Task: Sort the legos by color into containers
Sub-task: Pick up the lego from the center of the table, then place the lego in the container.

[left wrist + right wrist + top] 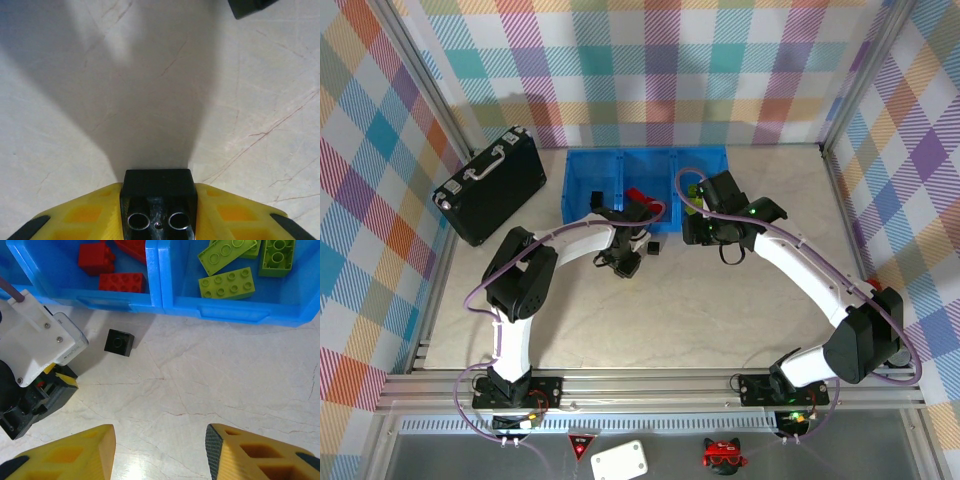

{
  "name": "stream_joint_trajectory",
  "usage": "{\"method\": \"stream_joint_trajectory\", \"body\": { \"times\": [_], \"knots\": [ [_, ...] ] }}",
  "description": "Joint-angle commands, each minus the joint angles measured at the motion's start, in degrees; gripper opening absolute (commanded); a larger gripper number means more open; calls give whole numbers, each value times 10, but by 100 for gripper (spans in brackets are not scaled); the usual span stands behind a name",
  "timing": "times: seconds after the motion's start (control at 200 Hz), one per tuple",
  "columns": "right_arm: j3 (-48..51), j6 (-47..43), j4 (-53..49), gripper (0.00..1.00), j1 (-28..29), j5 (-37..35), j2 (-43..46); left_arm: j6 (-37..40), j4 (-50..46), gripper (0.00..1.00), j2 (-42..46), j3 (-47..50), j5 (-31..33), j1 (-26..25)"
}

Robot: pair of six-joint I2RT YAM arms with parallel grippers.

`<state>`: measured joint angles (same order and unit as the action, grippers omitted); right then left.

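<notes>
One small black plastic cube [119, 342] lies upper left, light, stiff, smooth — take its flat sides. Right gripper [160, 440] open — left gripper [158, 202] clamps a second black cube [157, 181]

Loose black lego [249, 7] cropped at top, held black lego [158, 186] partly hidden
</notes>
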<state>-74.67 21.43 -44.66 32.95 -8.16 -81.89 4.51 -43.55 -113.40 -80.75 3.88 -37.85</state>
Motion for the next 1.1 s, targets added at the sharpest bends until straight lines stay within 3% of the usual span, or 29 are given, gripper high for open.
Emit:
{"method": "stream_joint_trajectory", "body": {
  "times": [0.0, 0.53, 0.93, 1.095],
  "knots": [
    [-2, -4, -7, 52, -3, -4, 11, -5, -19, 35, 49, -8, 19, 1],
    [1, -2, -10, 52, -4, -5, 20, -67, -27, 34, 114, -47, 77, 96],
    [4, -3, -17, 52, -3, -7, 27, -94, -51, 34, 18, -180, 104, 146],
    [7, -5, -19, 52, -3, -10, 29, -111, -54, 34, -23, -229, 55, 165]
  ]
}}
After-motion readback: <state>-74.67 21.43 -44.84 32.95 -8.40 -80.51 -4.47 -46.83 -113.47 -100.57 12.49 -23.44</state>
